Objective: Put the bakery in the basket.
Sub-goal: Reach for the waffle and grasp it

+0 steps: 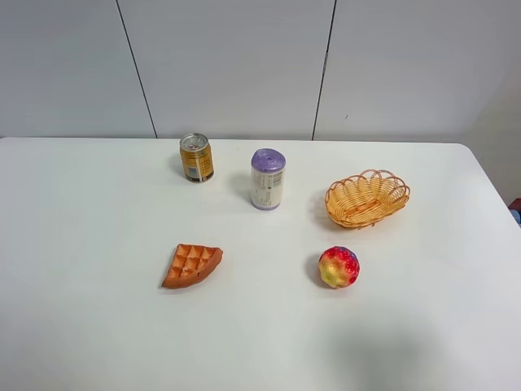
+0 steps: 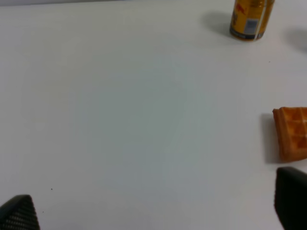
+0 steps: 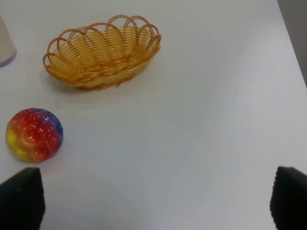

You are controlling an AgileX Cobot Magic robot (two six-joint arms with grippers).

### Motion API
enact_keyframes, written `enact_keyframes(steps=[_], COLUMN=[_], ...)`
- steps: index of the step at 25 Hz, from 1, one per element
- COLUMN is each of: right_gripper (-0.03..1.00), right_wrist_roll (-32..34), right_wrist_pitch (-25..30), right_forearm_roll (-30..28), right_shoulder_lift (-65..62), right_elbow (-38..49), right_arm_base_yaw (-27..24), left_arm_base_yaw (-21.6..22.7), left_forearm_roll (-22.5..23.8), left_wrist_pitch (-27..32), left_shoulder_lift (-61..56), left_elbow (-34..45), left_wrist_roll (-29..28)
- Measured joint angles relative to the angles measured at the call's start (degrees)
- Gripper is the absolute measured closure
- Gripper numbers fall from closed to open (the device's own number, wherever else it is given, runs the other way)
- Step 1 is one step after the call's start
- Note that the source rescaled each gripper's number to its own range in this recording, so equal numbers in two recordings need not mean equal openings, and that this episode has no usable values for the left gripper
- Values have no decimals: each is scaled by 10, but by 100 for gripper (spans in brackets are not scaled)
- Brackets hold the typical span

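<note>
The bakery, an orange-brown waffle wedge (image 1: 192, 265), lies on the white table left of centre; its edge also shows in the left wrist view (image 2: 292, 133). The wicker basket (image 1: 367, 197) stands empty at the right rear and shows in the right wrist view (image 3: 101, 51). Neither arm shows in the high view. My left gripper (image 2: 156, 211) is open, its fingertips wide apart over bare table, the waffle just beyond one fingertip (image 2: 291, 194). My right gripper (image 3: 153, 199) is open and empty, short of the basket.
A gold can (image 1: 196, 157) and a white can with a purple lid (image 1: 267, 179) stand at the back middle. A red-yellow bumpy ball (image 1: 339, 266) lies in front of the basket. The table's right edge (image 1: 496, 187) is near the basket.
</note>
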Motion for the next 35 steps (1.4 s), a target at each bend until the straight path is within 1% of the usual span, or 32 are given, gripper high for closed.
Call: enact_keyframes(steps=[20, 23, 25, 28, 32, 35], right_gripper=[-3, -3, -3, -3, -1, -1], right_wrist_roll=[0, -16, -36, -68, -149, -202], right_wrist_pitch=[0, -6, -31, -77, -114, -130], right_forearm_roll=[0, 0, 9, 38, 108, 156], right_shoulder_lift=[0, 11, 54, 160, 341, 481], right_elbow=[0, -13, -36, -80, -147, -197], right_arm_base_yaw=[0, 15, 33, 57, 95, 139], left_arm_base_yaw=[0, 0, 0, 0, 0, 0], left_forearm_roll=[0, 0, 0, 0, 0, 0], left_wrist_pitch=[0, 0, 0, 0, 0, 0], left_shoulder_lift=[0, 0, 0, 0, 0, 0], left_elbow=[0, 0, 0, 0, 0, 0], left_wrist_roll=[0, 0, 0, 0, 0, 0])
